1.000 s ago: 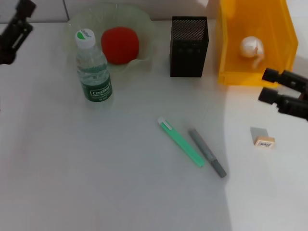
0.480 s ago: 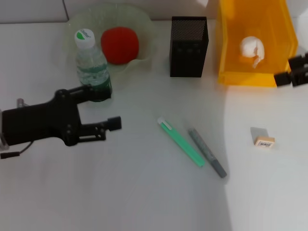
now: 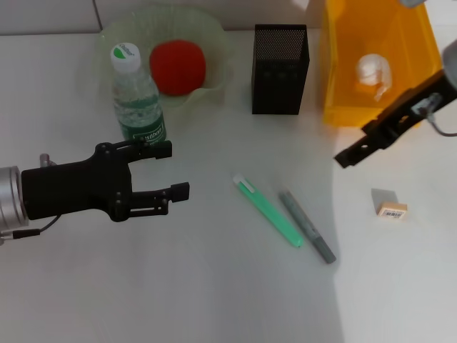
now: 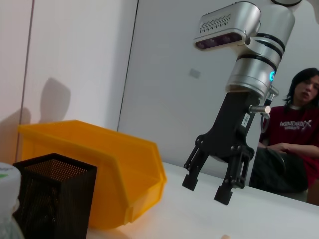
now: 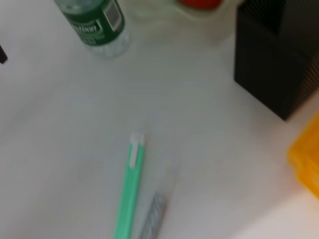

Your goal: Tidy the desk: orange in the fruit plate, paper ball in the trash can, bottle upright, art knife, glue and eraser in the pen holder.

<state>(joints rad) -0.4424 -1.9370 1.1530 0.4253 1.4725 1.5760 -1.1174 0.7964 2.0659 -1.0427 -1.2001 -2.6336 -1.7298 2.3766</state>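
Surface [image 3: 214, 286]: white, carrying everything below.
Trash can [image 3: 410, 78]: yellow bin at 1 o'clock on the surface; the paper ball [image 3: 373, 71] lies inside it.
Fruit plate [image 3: 114, 36]: pale green, at 11 o'clock, with the orange [image 3: 178, 66] resting in it.
Left arm: reaches in level from 9 o'clock; half a second ago it sat higher and farther back.
Left tool [image 3: 175, 170]: released, fingers spread, hovering just below the bottle.
Right arm: comes in slanted from 2 o'clock; half a second ago only its tip showed at the edge.
Right tool [image 4: 207, 188]: released, fingers apart, pointing down above the surface between trash can and eraser.
Pen holder [image 3: 280, 69]: black mesh cup at 12 o'clock, beside the trash can.
Bottle [image 3: 136, 96]: upright, in front of the fruit plate.
Green stick [image 3: 268, 211]: lies at centre, unmoved.
Grey stick [image 3: 307, 226]: lies just beside the green stick.
Eraser [image 3: 392, 210]: tan block at 3 o'clock, apart from both tools.
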